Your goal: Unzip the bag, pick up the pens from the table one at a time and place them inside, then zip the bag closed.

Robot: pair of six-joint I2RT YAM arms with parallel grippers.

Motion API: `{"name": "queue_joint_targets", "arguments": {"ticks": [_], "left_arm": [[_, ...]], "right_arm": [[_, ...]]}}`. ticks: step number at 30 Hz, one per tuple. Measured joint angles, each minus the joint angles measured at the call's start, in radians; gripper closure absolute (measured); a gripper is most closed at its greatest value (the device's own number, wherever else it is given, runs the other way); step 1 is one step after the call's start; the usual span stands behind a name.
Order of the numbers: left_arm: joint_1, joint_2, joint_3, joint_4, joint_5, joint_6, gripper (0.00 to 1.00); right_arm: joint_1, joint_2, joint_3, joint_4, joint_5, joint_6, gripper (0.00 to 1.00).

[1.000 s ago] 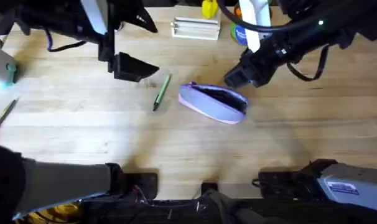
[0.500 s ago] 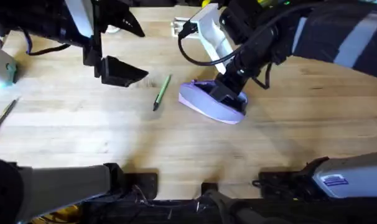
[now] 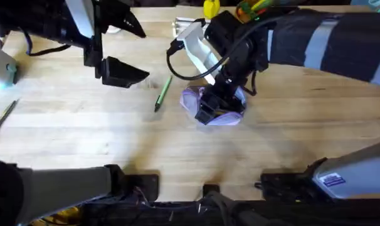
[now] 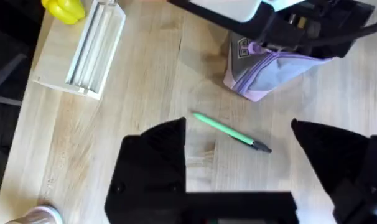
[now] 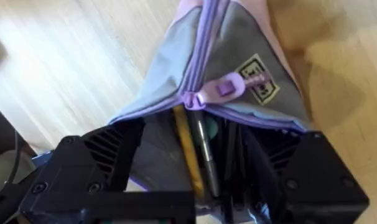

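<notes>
The lavender bag lies bunched on the table near the middle. My right gripper is pressed down over its near end. In the right wrist view the bag is partly unzipped, the zipper pull sits at the mouth, and a yellow pen and a dark pen lie inside; my right gripper stands open, its fingers inside the mouth, spreading it. A light green pen lies on the wood left of the bag. My left gripper hovers open beside it, with the green pen just ahead of its fingers.
A white slatted rack and a yellow object sit at the back behind the bag. A thin pale stick and a teal device are at the far left. The front half of the table is bare wood.
My right arm has swung left and come down onto the bag, which is now bunched. The left arm edged left early, then held still. The green pen has not moved.
</notes>
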Motion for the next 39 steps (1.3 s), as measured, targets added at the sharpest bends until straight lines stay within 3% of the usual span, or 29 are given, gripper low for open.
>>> {"name": "queue_joint_targets", "arguments": {"ticks": [7, 11, 16, 20, 22, 25, 28, 32, 35, 39], "left_arm": [[0.000, 0.000, 0.000, 0.000, 0.000, 0.000, 0.007], [0.000, 0.000, 0.000, 0.000, -0.003, 0.000, 0.007], [-0.016, 0.000, 0.000, -0.007, -0.058, 0.000, 0.007], [-0.083, 0.008, 0.000, -0.012, -0.135, -0.030, 0.007], [-0.130, 0.019, 0.000, 0.011, -0.187, -0.085, 0.006], [-0.196, 0.033, 0.000, 0.080, -0.287, -0.234, 0.006], [-0.252, 0.040, 0.000, 0.175, -0.414, -0.488, 0.006], [-0.299, 0.040, 0.000, 0.248, -0.474, -0.783, 0.006], [-0.332, 0.040, 0.000, 0.256, -0.470, -0.910, 0.006], [-0.357, 0.040, 0.000, 0.254, -0.465, -0.989, 0.007]], "right_arm": [[0.003, -0.009, 0.000, -0.009, -0.007, -0.009, 0.005], [0.001, -0.050, 0.000, -0.011, 0.054, -0.017, 0.004], [-0.011, -0.201, 0.000, -0.007, 0.172, -0.024, 0.004], [-0.033, -0.352, 0.000, 0.007, 0.226, -0.026, 0.004], [-0.055, -0.421, 0.000, 0.031, 0.240, -0.024, 0.004], [-0.107, -0.508, 0.000, 0.076, 0.251, 0.012, 0.005], [-0.174, -0.577, 0.000, 0.115, 0.259, 0.073, 0.004], [-0.261, -0.640, 0.000, 0.142, 0.262, 0.158, 0.004], [-0.314, -0.670, 0.000, 0.144, 0.262, 0.202, 0.004], [-0.345, -0.682, 0.000, 0.144, 0.262, 0.228, 0.004]]}}
